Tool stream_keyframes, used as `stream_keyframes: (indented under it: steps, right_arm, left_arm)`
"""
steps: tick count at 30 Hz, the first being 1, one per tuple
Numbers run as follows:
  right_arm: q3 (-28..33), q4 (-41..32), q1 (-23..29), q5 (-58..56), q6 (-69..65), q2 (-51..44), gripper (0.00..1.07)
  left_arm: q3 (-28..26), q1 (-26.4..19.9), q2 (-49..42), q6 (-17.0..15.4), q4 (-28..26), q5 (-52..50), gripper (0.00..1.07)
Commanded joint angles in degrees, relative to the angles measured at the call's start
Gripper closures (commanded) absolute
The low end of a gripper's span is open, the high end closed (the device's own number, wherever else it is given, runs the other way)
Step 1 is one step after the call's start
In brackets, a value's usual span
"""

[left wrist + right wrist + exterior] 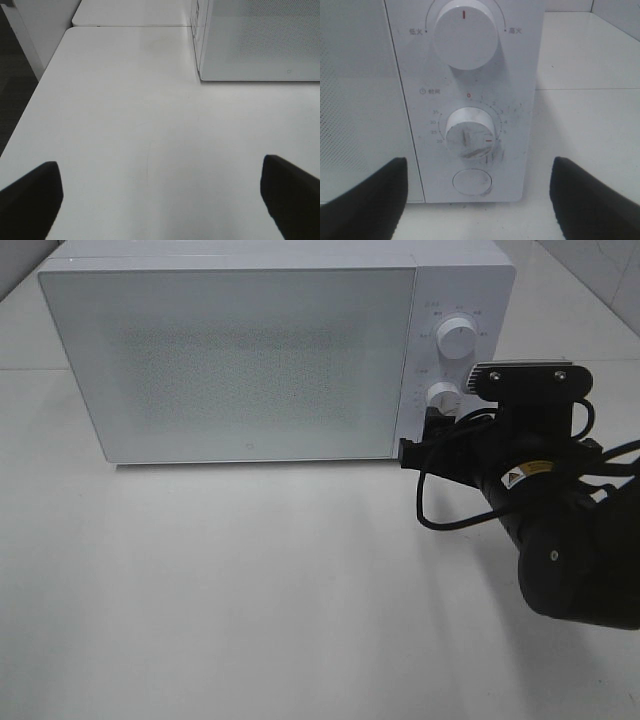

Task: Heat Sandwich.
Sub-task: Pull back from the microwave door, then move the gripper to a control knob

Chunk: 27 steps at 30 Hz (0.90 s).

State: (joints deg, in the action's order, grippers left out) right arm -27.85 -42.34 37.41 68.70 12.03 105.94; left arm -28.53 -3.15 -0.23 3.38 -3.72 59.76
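Observation:
The white microwave [240, 360] stands at the back of the table with its frosted door shut; the sandwich is hidden or out of view. My right gripper [420, 440] hovers just in front of the control panel, level with the lower timer knob [470, 132]. In the right wrist view its jaws [477, 200] stand wide open, apart from the knob, with nothing between them. The knob's red mark points to the lower right, away from the 0. My left gripper [160, 200] is open over bare table, left of the microwave's [260, 40] front corner.
Above the timer knob sits a larger power knob [466, 34], and below it a round door button [470, 181]. The white table [250, 590] stretches in front of the microwave. Its left edge [30, 105] drops off to a dark floor.

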Motion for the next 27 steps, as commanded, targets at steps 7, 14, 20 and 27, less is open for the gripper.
stream_keyframes:
  steps: [7,14,20,27]
  right_arm:
    - [-6.25,5.73,-4.87,-2.41,-2.41,4.53,0.31]
    - [-9.17,6.88,-6.19,-4.13,-2.35,6.36,0.31]
    - [-12.43,7.39,-6.19,-5.10,-2.35,8.88,0.31]
    - [-13.52,7.39,-6.19,-5.10,-1.95,9.51,0.31]
  left_arm:
    - [0.11,-0.06,-1.60,0.00,-0.29,-0.52,0.05]
    - [0.11,-0.06,-1.60,0.00,-0.29,-0.52,0.05]
    - [0.11,-0.06,-1.60,0.00,-0.29,-0.52,0.05]
    - [0.11,-0.06,-1.60,-0.06,-0.29,-0.52,0.05]
